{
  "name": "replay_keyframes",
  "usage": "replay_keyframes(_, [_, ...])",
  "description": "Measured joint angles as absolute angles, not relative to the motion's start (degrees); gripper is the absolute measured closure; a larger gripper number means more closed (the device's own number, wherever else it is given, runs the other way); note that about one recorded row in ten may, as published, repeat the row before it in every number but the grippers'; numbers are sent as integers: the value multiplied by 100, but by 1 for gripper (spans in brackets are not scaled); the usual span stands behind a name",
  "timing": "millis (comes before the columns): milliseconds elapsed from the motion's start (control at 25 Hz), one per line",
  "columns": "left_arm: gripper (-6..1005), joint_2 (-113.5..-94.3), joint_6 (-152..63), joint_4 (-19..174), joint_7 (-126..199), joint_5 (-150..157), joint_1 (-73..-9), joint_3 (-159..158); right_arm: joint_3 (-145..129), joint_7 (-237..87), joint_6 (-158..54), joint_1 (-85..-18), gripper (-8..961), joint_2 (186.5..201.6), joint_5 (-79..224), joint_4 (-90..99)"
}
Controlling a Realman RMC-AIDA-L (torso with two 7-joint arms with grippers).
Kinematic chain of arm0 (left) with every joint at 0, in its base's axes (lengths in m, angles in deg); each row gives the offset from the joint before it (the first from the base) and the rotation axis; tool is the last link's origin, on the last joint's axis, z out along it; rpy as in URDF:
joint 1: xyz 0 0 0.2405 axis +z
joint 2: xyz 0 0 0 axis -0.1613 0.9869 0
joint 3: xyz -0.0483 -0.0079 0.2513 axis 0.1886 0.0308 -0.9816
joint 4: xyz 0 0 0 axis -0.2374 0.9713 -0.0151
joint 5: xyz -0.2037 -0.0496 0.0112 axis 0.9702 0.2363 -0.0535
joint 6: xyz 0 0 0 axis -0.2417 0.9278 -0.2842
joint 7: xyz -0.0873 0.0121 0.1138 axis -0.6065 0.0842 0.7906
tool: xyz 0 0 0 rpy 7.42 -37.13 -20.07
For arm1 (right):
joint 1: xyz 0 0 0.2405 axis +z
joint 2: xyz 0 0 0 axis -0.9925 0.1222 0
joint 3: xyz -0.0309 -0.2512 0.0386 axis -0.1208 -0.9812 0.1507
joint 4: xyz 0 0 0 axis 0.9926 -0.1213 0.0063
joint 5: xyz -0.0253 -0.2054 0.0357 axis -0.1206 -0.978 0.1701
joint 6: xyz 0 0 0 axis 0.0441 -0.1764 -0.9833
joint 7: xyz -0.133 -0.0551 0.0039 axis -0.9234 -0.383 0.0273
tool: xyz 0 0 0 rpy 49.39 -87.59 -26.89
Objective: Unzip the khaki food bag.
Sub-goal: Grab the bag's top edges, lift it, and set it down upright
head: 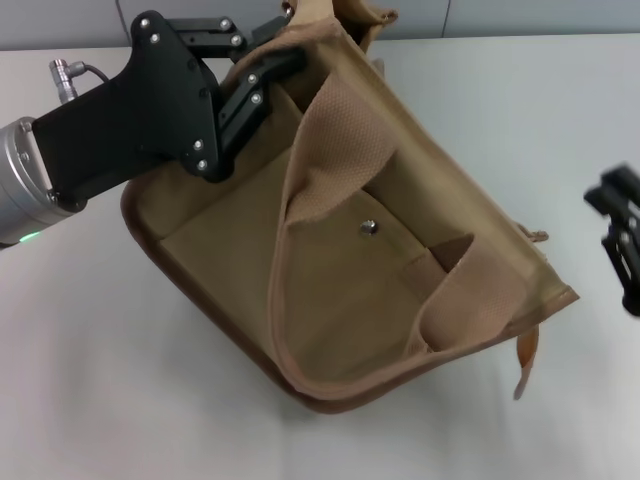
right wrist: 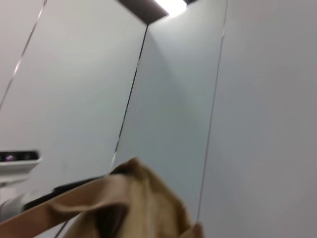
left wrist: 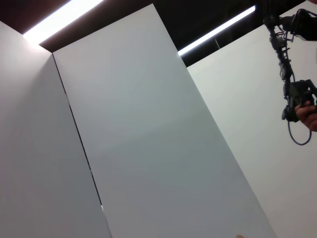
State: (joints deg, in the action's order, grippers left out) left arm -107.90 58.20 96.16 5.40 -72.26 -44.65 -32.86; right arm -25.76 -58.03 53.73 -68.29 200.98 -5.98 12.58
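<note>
Held tilted over white table: khaki food bag, far corner pinched by left gripper; right gripper apart, grip state indiscernible.

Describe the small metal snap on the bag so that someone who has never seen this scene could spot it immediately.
A khaki food bag is held tilted over the white table, its far top corner at the left gripper. On its upturned front pocket, between the two wide webbing handles, sits the snap: the only shiny round metal dot on tan cloth.

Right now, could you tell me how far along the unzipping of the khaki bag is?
Early. The left end effector is at the top far corner of the khaki food bag, apparently bracing it. The right end effector is moving on the right, apart from the bag. The zipper is hidden, so unzipping remains unconfirmed.
</note>
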Motion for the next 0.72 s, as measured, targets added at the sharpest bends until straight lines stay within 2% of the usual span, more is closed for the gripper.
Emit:
replay_keyframes(160, [913, -10790, 5838, 9616, 547, -7226, -4465, -3291, -2616, -5842, 5120, -6444, 797, 20088, -407, 1241])
replay_keyframes(360, [913, -10790, 5842, 9616, 549, -7226, -4488, -3291, -2908, -5855, 4682, -6110, 605, 20080, -775, 1284])
replay_keyframes(720, [913, -10791, 5838, 9616, 532, -7226, -4551, -3291, -3565, -5930, 3995, -5837, 508, 20101, -962, 1283])
